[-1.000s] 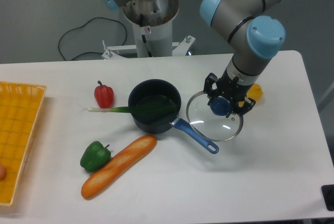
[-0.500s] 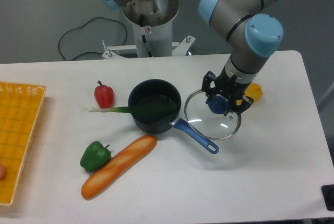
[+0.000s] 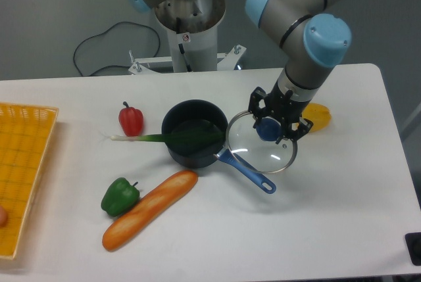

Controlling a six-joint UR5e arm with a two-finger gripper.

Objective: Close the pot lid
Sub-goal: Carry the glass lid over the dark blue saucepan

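Looking at the setup, line by line:

Gripper state: the black two-finger gripper (image 3: 273, 126) was seen clamped on the blue knob (image 3: 267, 129) of the round clear glass lid with the thin metal rim (image 3: 262, 151); the fingers were closed on the knob from both sides, so the lid was being held.

Lid position: the lid was found to the right of the pot, its left edge right next to or slightly over the pot's right rim. It was lifted clear of the white table (image 3: 342, 216).

Pot position: the small round dark navy saucepan (image 3: 195, 132) was sat near the table's middle, open on top, with its long bright blue handle (image 3: 247, 171) pointed down and to the right, passing under the lid's lower-left edge.

Key relation: the pot's opening lay to the left of the gripper, near but not yet under the lid. A mostly sideways shift leftwards looked to be needed before lowering.

Possible snag: a green leek stalk (image 3: 164, 139) was laid across the pot's left rim with its dark end inside, so a flush seat of the lid might be blocked there.

Also on the table: a red pepper (image 3: 131, 119), a green pepper (image 3: 120, 196), a bread loaf (image 3: 150, 209), a yellow basket (image 3: 23, 164), and a yellow item (image 3: 319, 115) behind the gripper.
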